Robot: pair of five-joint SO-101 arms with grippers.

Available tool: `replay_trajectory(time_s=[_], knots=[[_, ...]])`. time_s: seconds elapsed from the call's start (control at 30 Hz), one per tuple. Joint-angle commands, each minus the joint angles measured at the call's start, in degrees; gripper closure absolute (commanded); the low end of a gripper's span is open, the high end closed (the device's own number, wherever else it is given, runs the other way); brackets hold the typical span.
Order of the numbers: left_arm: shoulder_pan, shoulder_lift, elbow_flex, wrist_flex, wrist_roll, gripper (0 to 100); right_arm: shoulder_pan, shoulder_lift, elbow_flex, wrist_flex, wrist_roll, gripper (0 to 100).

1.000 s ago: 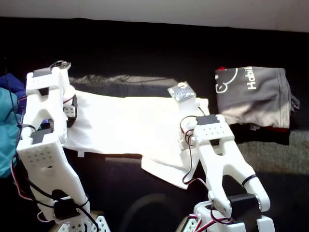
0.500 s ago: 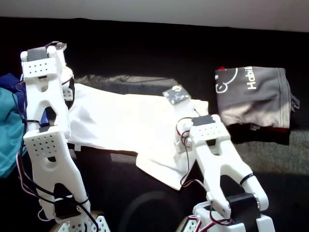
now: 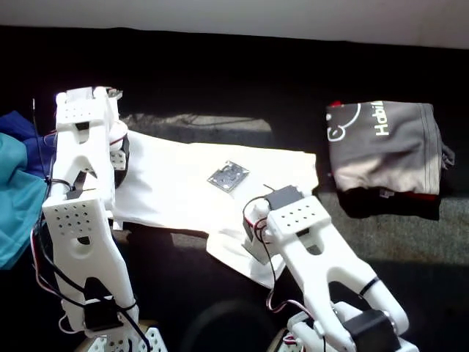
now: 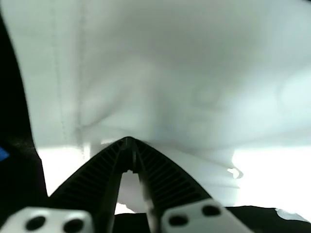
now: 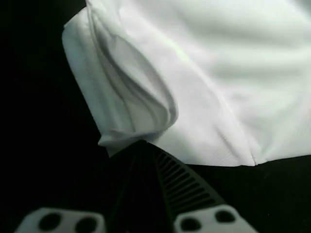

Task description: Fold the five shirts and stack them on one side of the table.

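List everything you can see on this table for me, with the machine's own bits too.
white shirt: one, white, spread across the middle of the table
grey shirt: one, grey with white print, folded, far right side, a red edge showing under it
bundled clothes: number unclear, teal and dark blue, left edge
table: one, black surface, under everything
left arm: one, white, at the white shirt's left end, jaws shut on it
right arm: one, white, at the white shirt's near edge, jaws shut on it

Teal shirts (image 3: 13, 198) cut off at 9 o'clock — my left arm (image 3: 77, 220) hides the white shirt (image 3: 183, 183) partly.
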Motion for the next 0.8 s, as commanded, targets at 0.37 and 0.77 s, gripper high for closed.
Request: replay_trajectory(time_s=[0.37, 0.77], knots=[[-3.47, -4.0, 10.68, -12.48, 4.48, 99, 3.65, -0.13, 6.55, -17.01, -3.16, 99.1], [-3.3, -3.82, 10.68, -12.48, 4.66, 99, -7.6, 2.68, -1.36, -1.01, -2.9, 99.1]])
